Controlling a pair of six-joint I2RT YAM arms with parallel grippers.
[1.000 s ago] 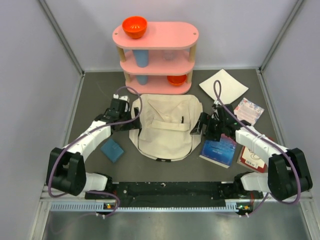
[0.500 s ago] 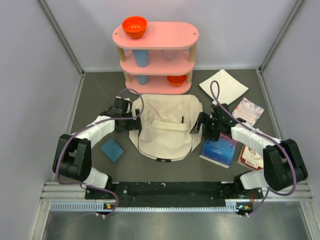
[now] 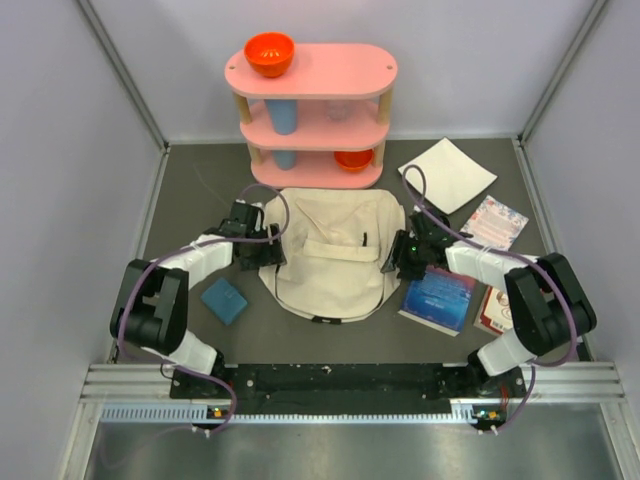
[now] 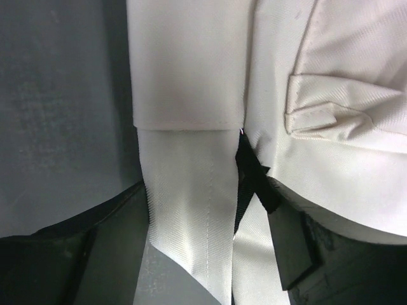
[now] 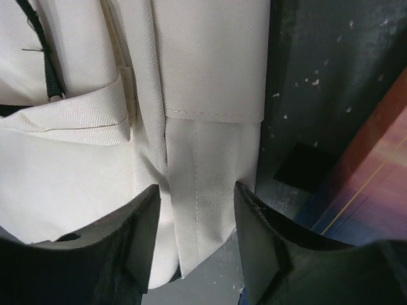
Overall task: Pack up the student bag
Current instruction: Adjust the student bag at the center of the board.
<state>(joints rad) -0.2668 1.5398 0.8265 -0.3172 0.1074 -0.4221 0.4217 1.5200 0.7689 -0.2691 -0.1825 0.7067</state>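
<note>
Currently, item 1: large cream soft-fabric student bag (image 3: 330,225) with dark zippers, lying flat mid dark grey tabletop (image 3: 200,190), just in front of the pink 3-tier shelf (image 3: 315,70).
- Face: the front pocket faces up.
- Orientation: the rounded end points toward the arm bases and the wider, straighter end toward the shelf.
- Long axis: judged to run near-to-far, roughly square with the tabletop's near edge, though the bag is almost as wide as long.
- Main opening: which end holds it cannot be told.

Item 2: left gripper (image 3: 262,255), at the bag's left edge. The jaws stand either side of a cream side strip (image 4: 191,210), beside a thin black strap (image 4: 251,181). Whether they clamp the strip or merely bracket it cannot be told.

Item 3: right gripper (image 3: 398,258), at the bag's right edge. The jaws likewise stand either side of a stitched cream strip (image 5: 203,190), and the grip likewise cannot be told. A blue glossy book (image 3: 438,298) lies just beside this gripper.

Handling note (judgement): the step appears to be taking hold of both sides so as to raise or open the bag.
- Soft cloth slips and bunches, so seat each strip deep between the jaws and close evenly.
- Move the 2 sides together so the bag does not twist.
- Keep the right arm from dragging the book.
</note>
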